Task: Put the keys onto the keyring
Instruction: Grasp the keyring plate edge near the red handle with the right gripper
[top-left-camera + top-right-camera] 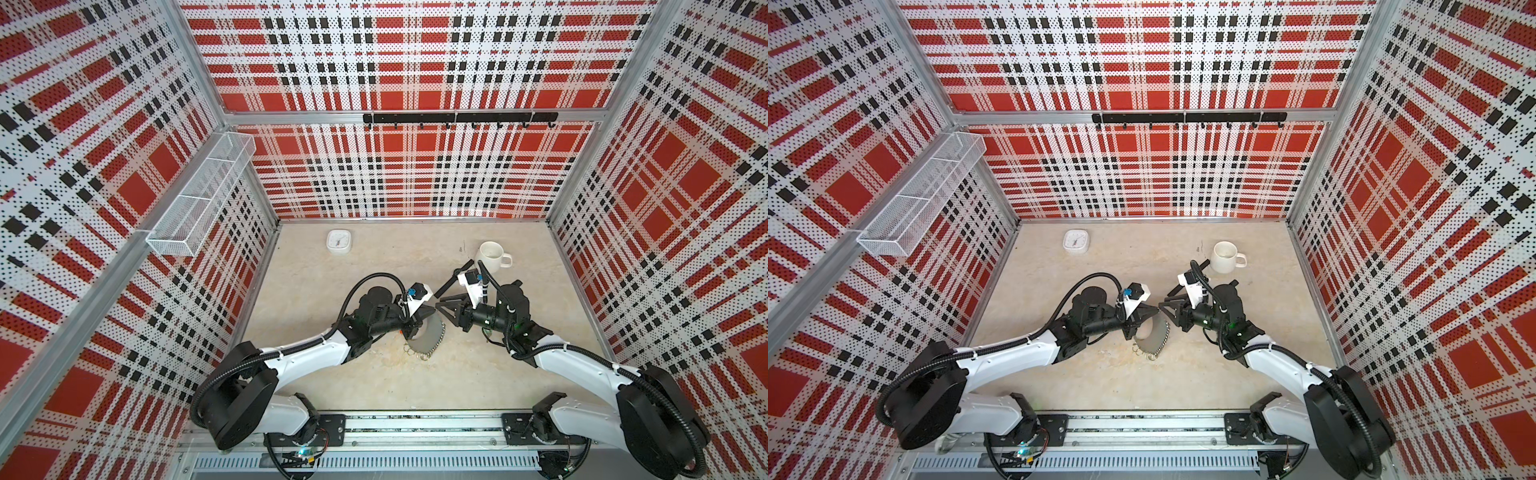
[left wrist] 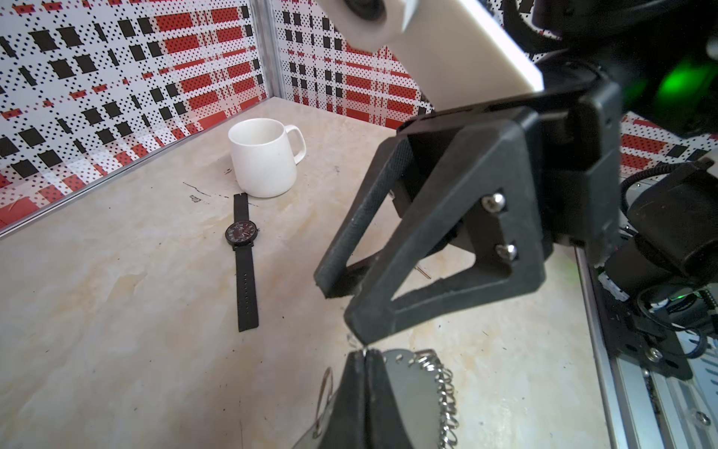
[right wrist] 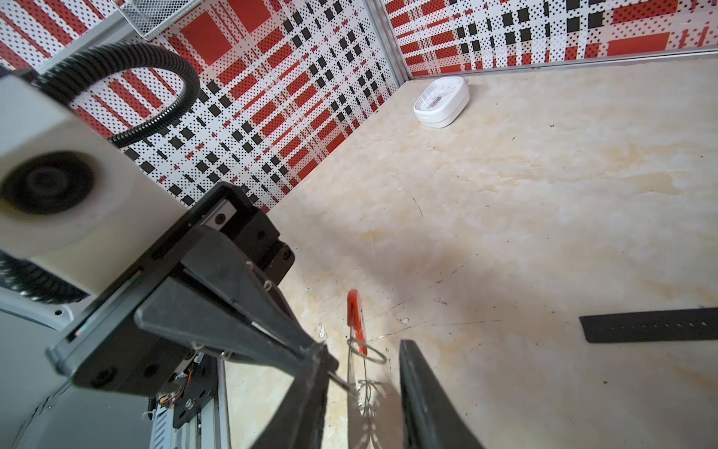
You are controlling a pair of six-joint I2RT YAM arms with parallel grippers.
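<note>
The keyring (image 1: 424, 337) (image 1: 1152, 338) is a flat grey ring with several wire loops along its rim. It is held tilted, its lower edge hanging clear of the table. My left gripper (image 1: 431, 310) (image 2: 365, 352) is shut on its upper rim (image 2: 412, 388). My right gripper (image 1: 439, 302) (image 3: 364, 346) faces it tip to tip, open. In the right wrist view the ring's thin edge with the red section (image 3: 355, 311) and a loop lies between the fingers, ungripped. One right fingertip (image 2: 361, 334) nearly touches the left jaws. The keys are out of view.
A white mug (image 1: 492, 254) (image 2: 264, 159) stands at the back right, with a black wristwatch (image 2: 243, 233) lying in front of it. A white clock (image 1: 338, 241) lies at the back left. A wire basket (image 1: 199, 195) and hook rail (image 1: 459, 118) hang on the walls.
</note>
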